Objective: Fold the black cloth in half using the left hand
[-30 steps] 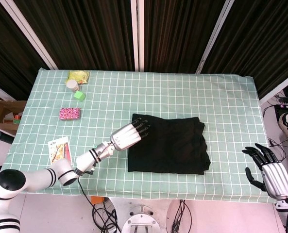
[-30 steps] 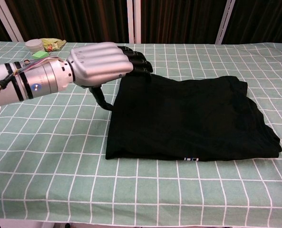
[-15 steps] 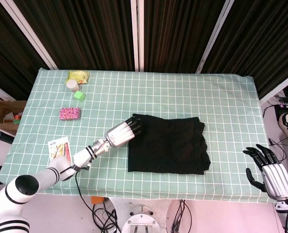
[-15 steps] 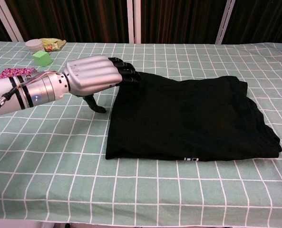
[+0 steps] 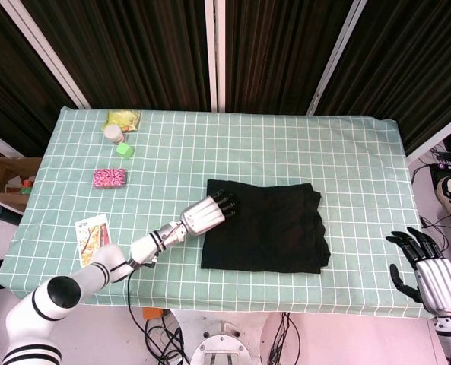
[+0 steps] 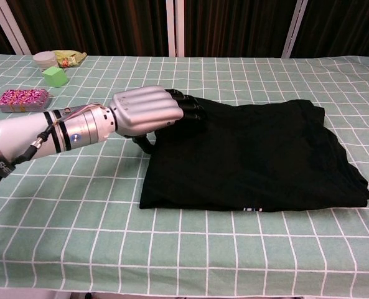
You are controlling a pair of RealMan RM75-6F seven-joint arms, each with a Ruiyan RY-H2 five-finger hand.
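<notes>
Fingers (image 6: 183,109) on black cloth (image 6: 252,156), lying crosswise

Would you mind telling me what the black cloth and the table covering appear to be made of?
The black cloth looks like a soft matte knit, perhaps cotton jersey: it lies limp in layers with rounded folded edges and no shine. The table covering seems to be a thin woven fabric, green with a white grid; it wrinkles and drapes over the edge, though coated material cannot be ruled out.

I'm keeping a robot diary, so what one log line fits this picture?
left hand: fingers on left edge of black cloth, grip unclear | right hand: idle, open, off table edge
</notes>
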